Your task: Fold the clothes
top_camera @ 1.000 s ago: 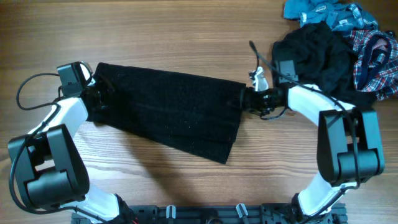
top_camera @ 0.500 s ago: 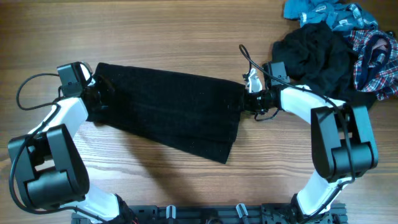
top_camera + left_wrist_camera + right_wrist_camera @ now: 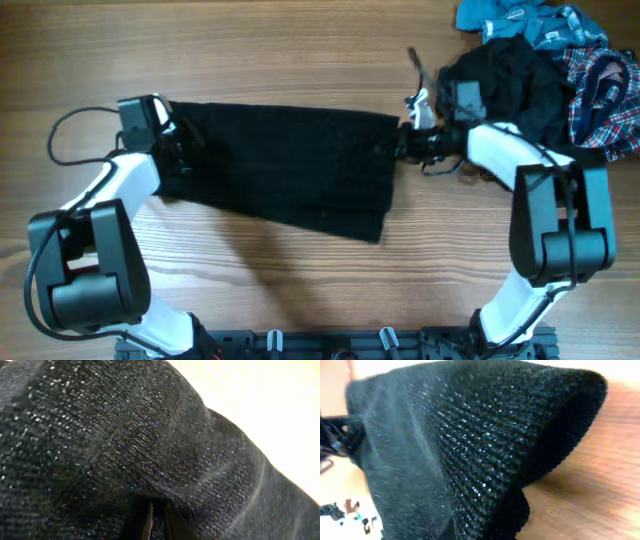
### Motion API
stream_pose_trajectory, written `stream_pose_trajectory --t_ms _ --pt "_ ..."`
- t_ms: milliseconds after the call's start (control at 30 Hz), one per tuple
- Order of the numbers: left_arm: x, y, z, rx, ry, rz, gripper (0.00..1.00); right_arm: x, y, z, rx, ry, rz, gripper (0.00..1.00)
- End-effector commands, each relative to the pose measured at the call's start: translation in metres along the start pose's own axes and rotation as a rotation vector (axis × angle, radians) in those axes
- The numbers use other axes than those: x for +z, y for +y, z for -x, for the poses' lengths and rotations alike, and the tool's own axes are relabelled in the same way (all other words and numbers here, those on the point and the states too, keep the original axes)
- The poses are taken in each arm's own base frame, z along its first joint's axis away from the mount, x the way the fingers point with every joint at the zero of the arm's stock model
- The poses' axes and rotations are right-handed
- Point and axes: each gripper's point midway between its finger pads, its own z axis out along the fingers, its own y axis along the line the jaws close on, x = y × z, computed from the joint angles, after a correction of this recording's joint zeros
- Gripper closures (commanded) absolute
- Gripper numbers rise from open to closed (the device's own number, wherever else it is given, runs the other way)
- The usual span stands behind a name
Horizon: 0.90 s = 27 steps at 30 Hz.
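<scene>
overhead: black textured garment is held by both ends, partly lifted off the wooden table, a wide band running from left to right across the middle; its lower right corner hangs down toward the near edge; left gripper sits at the garment's left edge, fingers closed tight on the cloth; right gripper sits at the garment's right edge, fingers pinched narrow on the cloth there; the cloth runs between the two grippers without large folds; far right corner of the table holds a heap: a second black garment, a teal-blue garment behind it, a red-blue plaid garment to its right; the heap is apart from the spread garment, with the right arm between them.

left wrist: black textured garment fills nearly the whole frame, knit flecked with pale specks, bulging up over the fingers; a dark narrow slit shows at the bottom centre where the cloth is drawn in; the fingers are buried in cloth; pale table shows at upper right.

right wrist: black textured garment is bunched close to the lens, a thick rounded fold at the right; fingers hidden under the cloth, clamped on it; wood table shows at lower right.
</scene>
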Motion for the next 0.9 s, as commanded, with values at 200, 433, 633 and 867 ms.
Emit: stream_pose_trajectory --t_ms 200,433,633,867 --pt "0.008 -0.013 -0.015 0.043 0.041 0.002 0.92 -0.058 0.041 0.060 -0.218 -0.032 0.003 0.96" --pt "0.010 -0.023 -0.023 0.068 0.055 -0.010 0.94 -0.051 0.088 0.060 -0.301 0.010 0.024 0.96" --pt "0.010 -0.025 -0.023 0.072 0.055 -0.013 0.94 -0.030 0.107 0.056 -0.309 0.019 -0.003 0.96" --pt "-0.008 -0.041 -0.004 0.119 -0.010 -0.047 0.94 0.000 0.147 0.048 -0.355 0.018 0.021 0.96"
